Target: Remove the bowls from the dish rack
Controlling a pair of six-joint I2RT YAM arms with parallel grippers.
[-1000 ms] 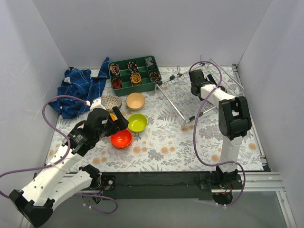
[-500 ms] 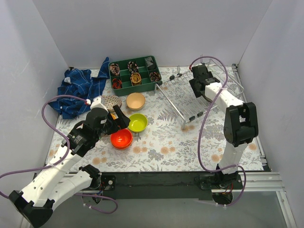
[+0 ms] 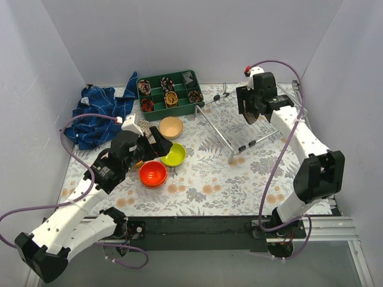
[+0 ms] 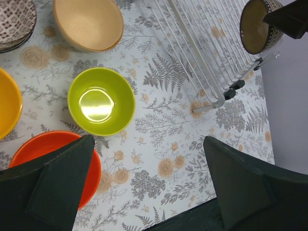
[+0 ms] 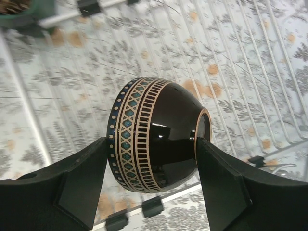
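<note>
Right gripper [image 5: 151,159]: clamped on the dark patterned bowl [image 5: 163,120]. One finger bears on the rim side and the other on the foot, so the bowl lies on its side between them. In the wrist view the bars of the dish rack [image 5: 240,57] run behind it. I judge the bowl lifted off them, though I cannot confirm a gap. In the top view it hangs over the rack's far half, and I see no other bowl on the bars.

Left gripper [image 4: 144,178]: jaws spread, nothing between them. It hovers above the unloaded group on the floral table [image 3: 209,173].
- Lime green bowl [image 4: 101,101] is directly below it.
- Red-orange bowl [image 4: 48,147] is just beside that, partly under one finger. I cannot tell whether it is one bowl or a stack.
- Yellow-orange bowl [image 4: 7,103] is at the view's edge.
- Beige bowl [image 4: 89,24] and white dotted-pattern bowl [image 4: 14,19] are farther out.
- I find no pale mint bowl in any view.

Step in hand: carrying out what looks to be the last bowl in the rack, so the task appears nearly done.

Next move, as I judge it:
- Clear the rack's raised rim and carry the bowl toward the group.
- Roll the wrist to bring the foot down.
- Set the bowl on bare table next to the lime green bowl without knocking it.
- The left arm sits over that area, so I bring the two arms together and hand the bowl to the left gripper before the set-down.
</note>
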